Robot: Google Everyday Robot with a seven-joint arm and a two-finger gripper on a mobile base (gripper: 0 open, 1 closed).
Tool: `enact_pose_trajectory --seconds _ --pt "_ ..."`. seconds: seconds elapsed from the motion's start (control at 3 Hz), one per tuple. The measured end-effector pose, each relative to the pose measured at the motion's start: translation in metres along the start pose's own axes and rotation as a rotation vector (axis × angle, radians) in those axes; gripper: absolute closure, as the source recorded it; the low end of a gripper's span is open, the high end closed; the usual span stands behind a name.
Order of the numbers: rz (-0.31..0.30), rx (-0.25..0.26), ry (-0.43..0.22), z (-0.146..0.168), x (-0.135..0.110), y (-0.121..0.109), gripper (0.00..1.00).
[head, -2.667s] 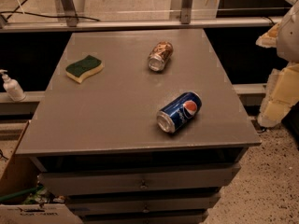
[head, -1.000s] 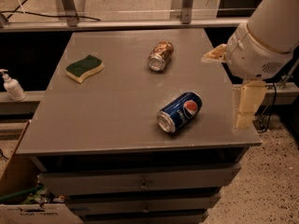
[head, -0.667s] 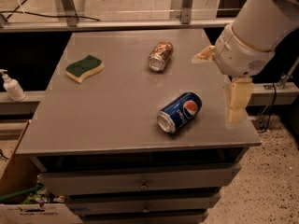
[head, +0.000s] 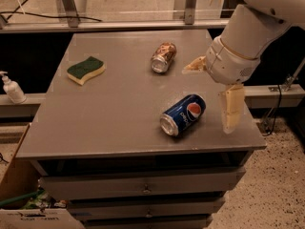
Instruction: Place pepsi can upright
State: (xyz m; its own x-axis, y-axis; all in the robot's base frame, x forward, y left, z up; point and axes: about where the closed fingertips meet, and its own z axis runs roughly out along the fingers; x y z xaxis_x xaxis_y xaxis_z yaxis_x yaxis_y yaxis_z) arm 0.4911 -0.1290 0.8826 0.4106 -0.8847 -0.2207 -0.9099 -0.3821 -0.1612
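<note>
The pepsi can [head: 183,114] lies on its side on the grey table [head: 109,113], near the front right, silver end pointing to the front left. My gripper [head: 208,98] hangs just right of the can, above the table's right edge, on a big white arm coming in from the upper right. Its two pale fingers are spread wide apart and hold nothing: one finger [head: 194,65] points left behind the can, the other [head: 231,109] hangs down to the can's right. Gripper and can do not touch.
A brown-gold can [head: 163,57] lies on its side at the back middle. A green-and-yellow sponge [head: 86,69] sits at the back left. A soap bottle [head: 10,87] stands on a ledge to the left. Drawers [head: 143,187] run below the tabletop.
The arm has swung in from the right edge of the view over the table's right side, bringing the gripper close beside the pepsi can. The cans and sponge have not moved.
</note>
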Motion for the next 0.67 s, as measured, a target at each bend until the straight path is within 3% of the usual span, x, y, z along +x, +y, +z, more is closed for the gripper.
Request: enact_pose_trajectory --seconds 0.33,0.67 --pt "0.0 0.0 0.0 0.0 0.0 0.0 0.0" --pt "-0.061 -0.001 0.014 0.0035 -0.0074 0.0043 0.0"
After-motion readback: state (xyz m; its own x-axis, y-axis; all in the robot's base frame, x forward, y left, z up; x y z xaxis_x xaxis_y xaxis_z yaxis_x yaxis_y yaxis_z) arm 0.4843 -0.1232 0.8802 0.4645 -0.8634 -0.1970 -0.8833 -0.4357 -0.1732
